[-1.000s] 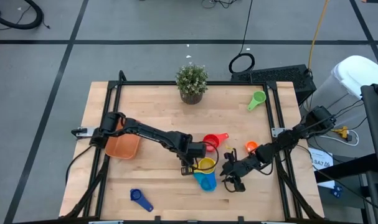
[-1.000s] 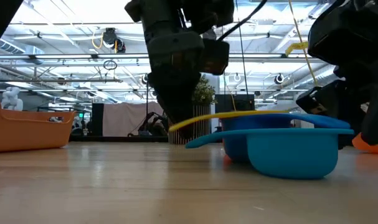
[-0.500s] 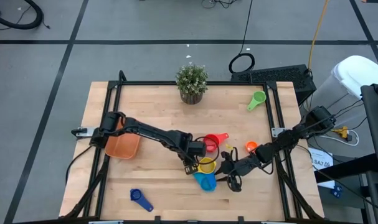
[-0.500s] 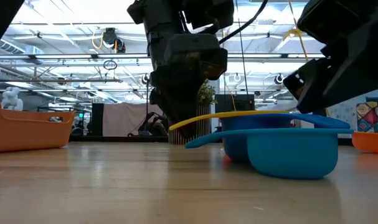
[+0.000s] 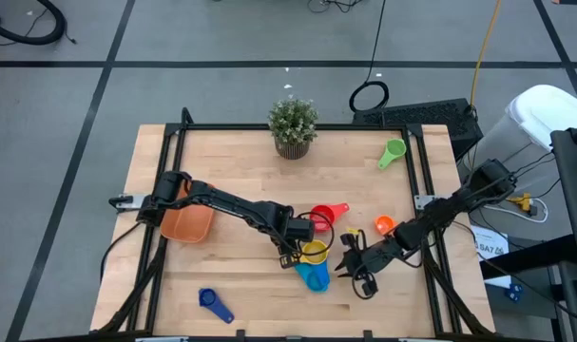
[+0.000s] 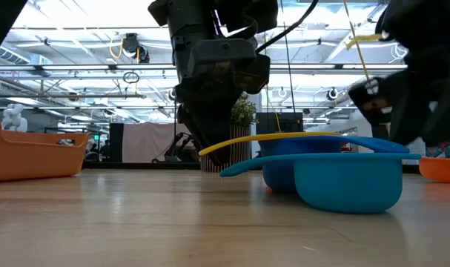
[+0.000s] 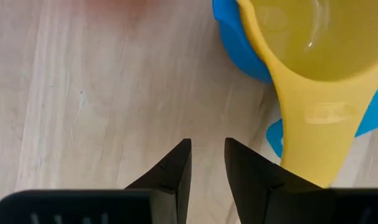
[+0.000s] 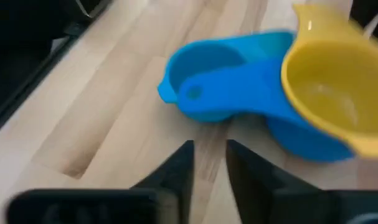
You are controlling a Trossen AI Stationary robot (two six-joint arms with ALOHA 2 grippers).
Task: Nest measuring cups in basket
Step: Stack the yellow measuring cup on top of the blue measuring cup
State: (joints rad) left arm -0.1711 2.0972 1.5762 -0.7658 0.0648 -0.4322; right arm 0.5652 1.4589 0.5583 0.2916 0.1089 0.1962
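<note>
A yellow measuring cup [image 5: 314, 252] sits on two blue cups [image 5: 315, 276] near the table's middle front. My left gripper [image 5: 292, 252] points down just left of them. Its fingers [image 7: 176, 168] stand a narrow gap apart over bare wood, and the yellow handle's end [image 7: 310, 155] lies close beside one finger. Whether they touch I cannot tell. My right gripper [image 5: 355, 273] hovers right of the stack, aimed at the blue cups [image 8: 220, 93], its gap narrow and empty. The orange basket [image 5: 186, 223] lies far left. Red [image 5: 324, 217], orange [image 5: 383, 225], green [image 5: 393, 152] and dark blue [image 5: 212, 303] cups lie apart.
A potted plant [image 5: 292, 125] stands at the far edge. Black frame rails [image 5: 423, 171] run along the table's left and right sides. Bare wood lies between the basket and the cup stack and along the near edge.
My left gripper has rolled a little about its own line while staying in place beside the yellow handle. My right gripper has risen a little, staying near the blue cups. The cups have kept their places.
</note>
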